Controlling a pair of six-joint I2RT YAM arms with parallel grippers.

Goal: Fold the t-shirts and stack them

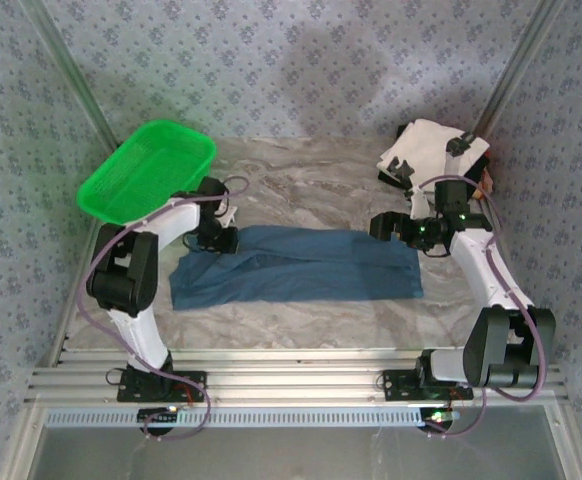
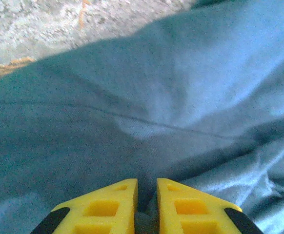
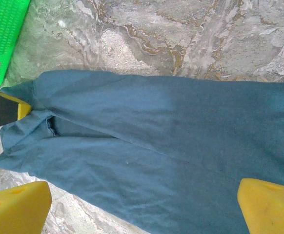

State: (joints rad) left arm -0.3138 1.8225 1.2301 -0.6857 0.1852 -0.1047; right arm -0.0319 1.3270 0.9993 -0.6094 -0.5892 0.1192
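A: Top external: the dusty-blue t-shirt lay mid-table as a long band, only part-folded. At 2 o'clock sat the folded stack, white with black patches on top. The green basket was at 10.

B: What was left?

A: By my reading, the crosswise folds, then onto the stack.

B: Arms?

A: Both reached forward, low. At the band's 9 o'clock end the left gripper had its jaws nearly together with cloth between them, probably pinching it; the contact was dim. Over the 3 o'clock end the right gripper hovered, jaws spread wide, holding nothing.
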